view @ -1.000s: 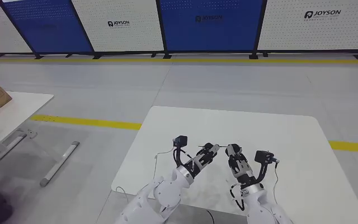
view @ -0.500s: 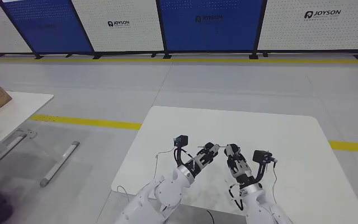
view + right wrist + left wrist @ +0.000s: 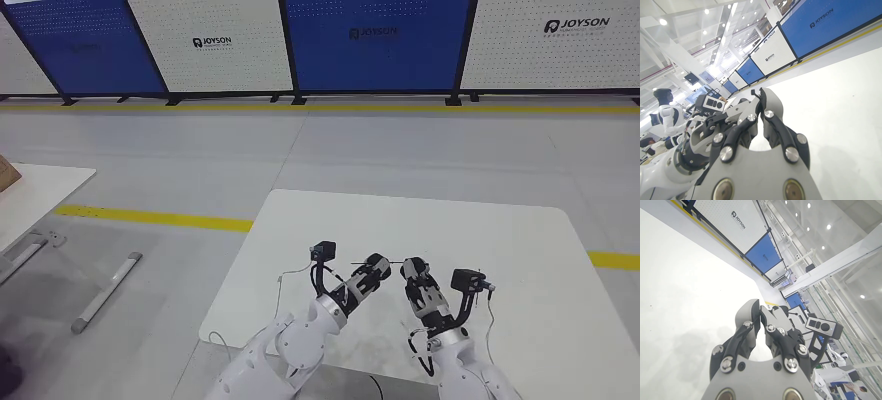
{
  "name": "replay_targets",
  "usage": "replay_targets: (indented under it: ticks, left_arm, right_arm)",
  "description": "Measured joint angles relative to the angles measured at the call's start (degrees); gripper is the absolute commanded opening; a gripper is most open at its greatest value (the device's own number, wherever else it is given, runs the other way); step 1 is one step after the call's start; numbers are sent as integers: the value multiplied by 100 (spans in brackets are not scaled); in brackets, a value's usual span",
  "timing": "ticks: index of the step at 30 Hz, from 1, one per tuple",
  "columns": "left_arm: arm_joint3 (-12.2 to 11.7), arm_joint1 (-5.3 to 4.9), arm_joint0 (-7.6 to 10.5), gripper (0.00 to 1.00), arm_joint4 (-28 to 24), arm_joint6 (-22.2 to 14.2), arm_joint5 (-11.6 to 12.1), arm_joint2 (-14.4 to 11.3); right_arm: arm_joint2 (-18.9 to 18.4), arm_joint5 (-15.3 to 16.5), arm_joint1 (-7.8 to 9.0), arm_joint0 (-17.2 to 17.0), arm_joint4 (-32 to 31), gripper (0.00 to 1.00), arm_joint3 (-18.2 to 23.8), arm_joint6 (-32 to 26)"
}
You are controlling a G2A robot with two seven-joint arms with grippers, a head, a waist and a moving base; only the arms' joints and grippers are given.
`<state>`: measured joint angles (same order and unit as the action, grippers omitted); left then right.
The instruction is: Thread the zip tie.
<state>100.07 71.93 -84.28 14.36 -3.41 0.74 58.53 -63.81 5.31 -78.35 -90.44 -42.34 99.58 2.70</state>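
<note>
left gripper (image 3: 377, 265) and right gripper (image 3: 412, 267) close together at lower centre of frame, both pinching thin black zip tie (image 3: 753, 92), its head poking past right fingertips, white table (image 3: 450, 225) under them, yellow floor line (image 3: 150, 217) beyond, blue and white panels (image 3: 380, 45) along top

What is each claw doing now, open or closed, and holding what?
The left claw is closed on the zip tie.
The right claw is closed on it near its head.
</note>
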Motion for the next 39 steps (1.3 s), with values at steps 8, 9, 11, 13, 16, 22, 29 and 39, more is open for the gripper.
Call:
replay_targets:
  ticks: [8,9,11,13,16,22,29,39]
  left_arm:
    - [12,-3,-3,0,54,-46,37,-14]
    - [15,-3,-2,0,57,-48,40,-17]
    - [21,-1,0,0,58,-47,47,-23]
    - [28,0,0,0,61,-46,57,-28]
    - [43,0,-4,0,78,-42,78,-38]
    - [63,3,-15,0,106,-25,106,-63]
    - [-2,15,12,72,100,-22,15,-100]
    - [117,6,-82,62,42,96,122,-10]
  right_arm:
    - [10,15,-1,32,-1,0,-11,-50]
    - [11,16,-1,37,1,0,-14,-61]
    - [11,15,-1,43,4,0,-18,-80]
    - [9,13,0,50,10,0,-21,-99]
    - [4,20,1,53,27,0,-23,-115]
    - [-19,76,6,38,89,0,-24,-149]
    - [-79,142,20,-11,181,0,-8,-192]
    - [-143,44,27,-22,202,0,-42,-182]
